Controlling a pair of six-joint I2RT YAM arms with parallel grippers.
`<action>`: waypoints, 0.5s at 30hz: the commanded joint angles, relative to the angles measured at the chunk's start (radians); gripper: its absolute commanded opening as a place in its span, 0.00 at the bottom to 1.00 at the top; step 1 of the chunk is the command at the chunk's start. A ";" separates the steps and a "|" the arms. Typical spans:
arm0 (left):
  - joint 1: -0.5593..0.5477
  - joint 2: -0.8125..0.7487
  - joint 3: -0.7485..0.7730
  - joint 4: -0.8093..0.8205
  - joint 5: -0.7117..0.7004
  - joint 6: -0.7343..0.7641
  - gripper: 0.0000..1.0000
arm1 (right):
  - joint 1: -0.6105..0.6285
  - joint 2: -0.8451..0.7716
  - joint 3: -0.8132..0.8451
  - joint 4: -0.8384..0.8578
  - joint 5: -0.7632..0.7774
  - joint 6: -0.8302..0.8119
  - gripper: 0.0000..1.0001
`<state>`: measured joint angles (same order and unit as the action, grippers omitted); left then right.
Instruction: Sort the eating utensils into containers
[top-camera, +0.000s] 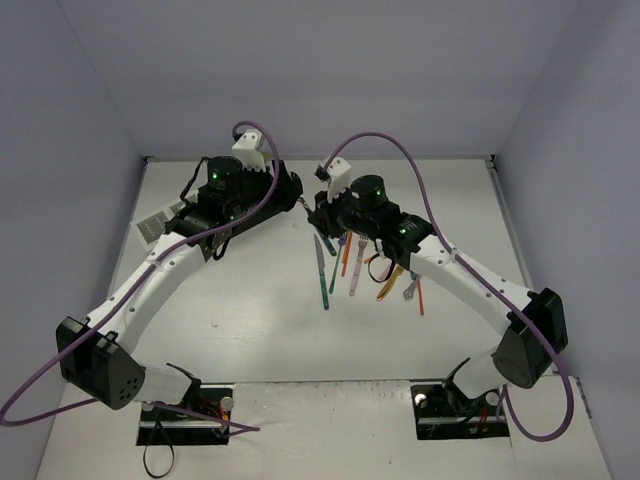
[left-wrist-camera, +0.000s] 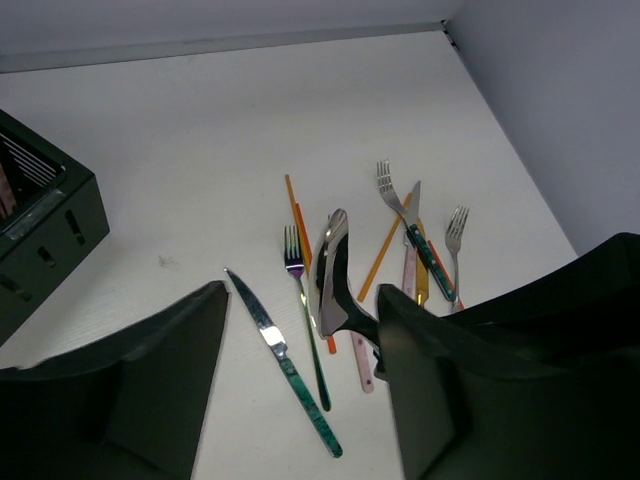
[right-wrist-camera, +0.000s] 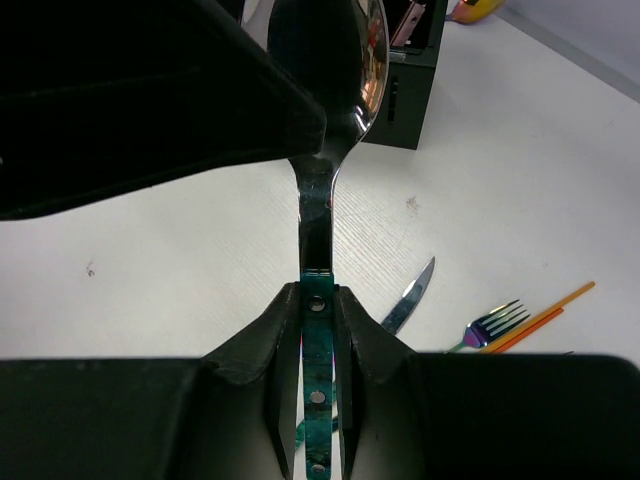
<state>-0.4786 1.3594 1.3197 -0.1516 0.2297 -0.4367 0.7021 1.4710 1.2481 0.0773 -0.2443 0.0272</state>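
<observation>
Clearly, right pincer (right-wrist-camera: 318, 312) clamps mirror-bright, teal-handled spoon (right-wrist-camera: 338, 60).

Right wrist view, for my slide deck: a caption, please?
Right gripper shut on a teal-handled spoon over the table, black caddy behind.

The spoon (right-wrist-camera: 325, 60) has a mirror-polished metal bowl and a glossy, marbled teal handle with metal rivets. The knife (left-wrist-camera: 272, 340) blade is bright, smooth metal. One fork (right-wrist-camera: 490, 325) head shows an iridescent sheen. The orange sticks (left-wrist-camera: 297, 215) look matt. The caddy (left-wrist-camera: 50, 225) is matt black and plastic-looking. The white surface (left-wrist-camera: 200, 130) is matt and faintly grained.
</observation>
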 joint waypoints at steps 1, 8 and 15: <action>-0.008 -0.032 0.029 0.154 0.029 -0.022 0.37 | 0.011 -0.076 0.009 0.116 -0.004 0.023 0.00; -0.008 -0.016 0.008 0.232 0.062 -0.048 0.19 | 0.018 -0.084 0.004 0.127 -0.007 0.026 0.00; -0.008 -0.004 0.014 0.247 0.077 -0.039 0.00 | 0.023 -0.074 0.012 0.129 -0.013 0.025 0.01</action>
<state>-0.4784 1.3617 1.3127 -0.0170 0.2789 -0.4649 0.7158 1.4362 1.2411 0.1052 -0.2436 0.0458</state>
